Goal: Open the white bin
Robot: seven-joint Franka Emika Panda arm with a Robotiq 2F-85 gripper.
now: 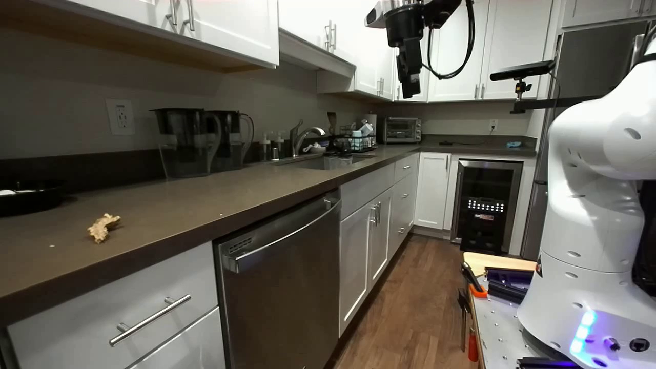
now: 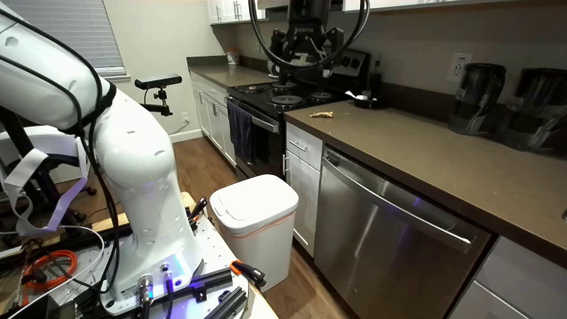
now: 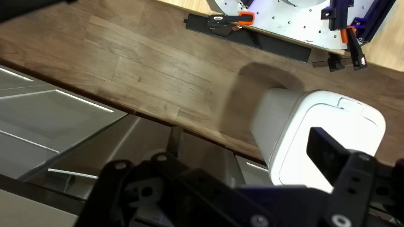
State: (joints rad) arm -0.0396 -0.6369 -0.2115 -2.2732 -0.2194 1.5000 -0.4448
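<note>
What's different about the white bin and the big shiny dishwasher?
The white bin is mostly white, but the dishwasher is silvery and shiny. The white bin stands out on the floor, while the dishwasher is built in under the counter. The white bin has a lid on top; the dishwasher has a long handle across its front. Both are shut.

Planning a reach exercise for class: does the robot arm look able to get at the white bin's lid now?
Probably yes: the empty gripper hangs open, high up, and nothing visible covers the shut lid. Coming down, it should mind the nearby countertop.
</note>
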